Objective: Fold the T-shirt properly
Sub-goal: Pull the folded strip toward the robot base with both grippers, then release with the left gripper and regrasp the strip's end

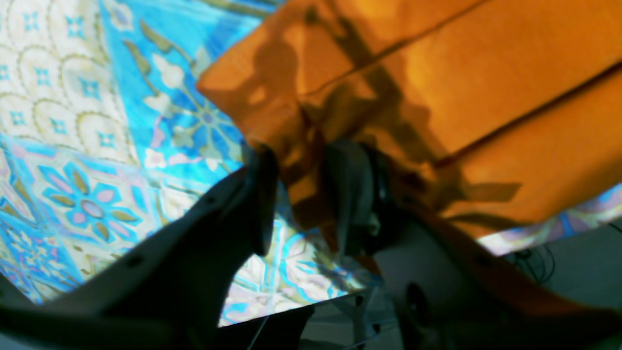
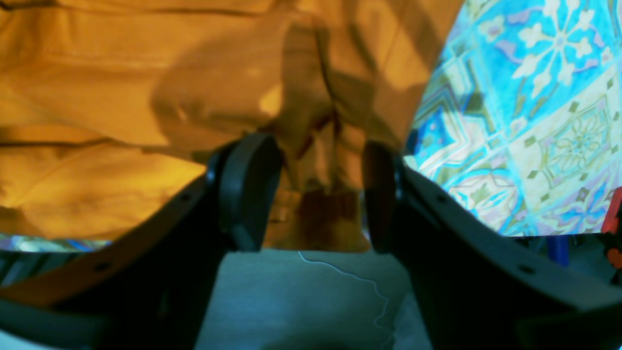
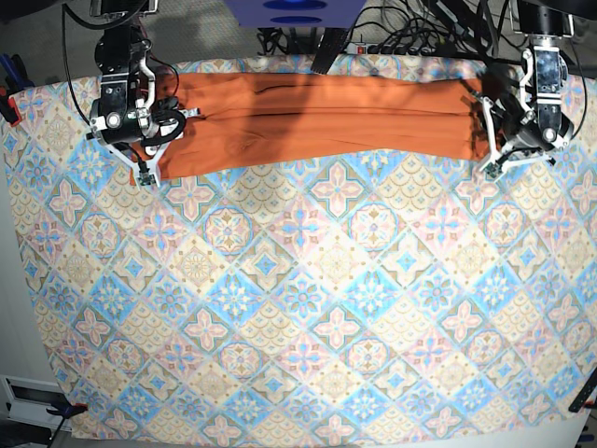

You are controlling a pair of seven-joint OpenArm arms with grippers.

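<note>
No readable brands, labels or writing in any view. Surface is a blue-and-beige tile-patterned tablecloth (image 3: 298, 299) covering the whole table, with cable bundles (image 3: 410, 33) along the far edge and grey floor past the cloth's edge in both wrist views. The plain orange soft-fabric T-shirt (image 3: 317, 121) lies folded into a long narrow band across the far side of the table, running between the two arms, layered fold edges visible in the left wrist view. Left gripper (image 1: 301, 194) sits low over the band's end on the base view's right; its jaws stand apart with a bunched corner of orange fabric between them, and I cannot tell if the pads still pinch it. Right gripper (image 2: 320, 194) is at the opposite end, angled down at the table; jaws clearly spread, crumpled orange fabric in the gap, not clamped.
</note>
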